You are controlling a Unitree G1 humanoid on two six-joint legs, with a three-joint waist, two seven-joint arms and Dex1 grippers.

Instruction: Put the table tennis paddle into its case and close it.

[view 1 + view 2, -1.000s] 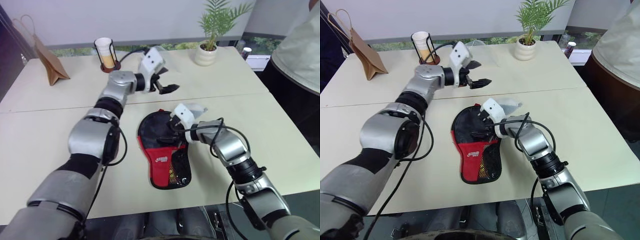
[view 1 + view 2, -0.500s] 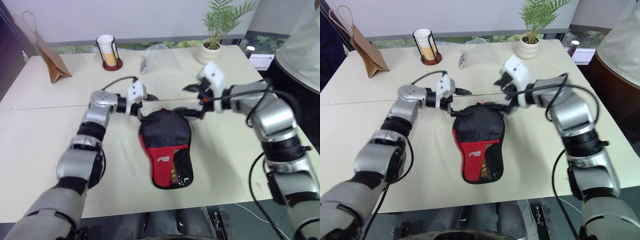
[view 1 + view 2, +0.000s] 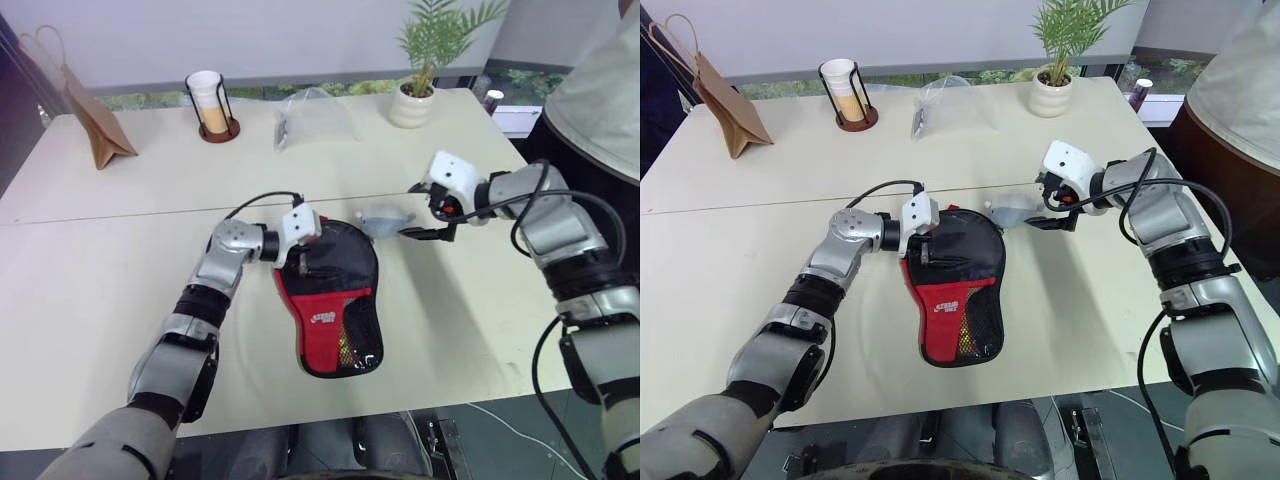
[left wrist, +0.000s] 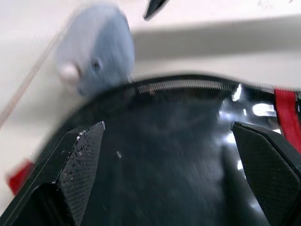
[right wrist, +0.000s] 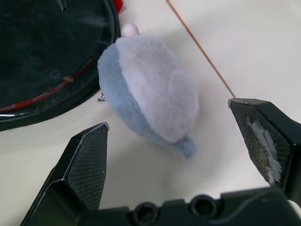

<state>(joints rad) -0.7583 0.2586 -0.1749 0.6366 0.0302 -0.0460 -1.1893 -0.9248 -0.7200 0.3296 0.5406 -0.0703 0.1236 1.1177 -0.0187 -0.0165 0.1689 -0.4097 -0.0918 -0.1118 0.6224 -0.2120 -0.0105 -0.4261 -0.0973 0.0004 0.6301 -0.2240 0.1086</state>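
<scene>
Blue-grey plush toy (image 5: 149,89), apparently touching case (image 5: 51,56), jaws apart

The setting looks like an office or meeting room. Two plain cream rectangular tables (image 3: 90,280) stand pushed together before a pale wall and a low window strip. A small potted green palm in a white pot (image 3: 413,105), a brown paper bag (image 3: 95,125) and a paper cup in a black wire holder (image 3: 210,100) sit along the far edge.

Bright even daylight, soft shadows, blurred left wrist view, glare on case (image 4: 244,110)
</scene>
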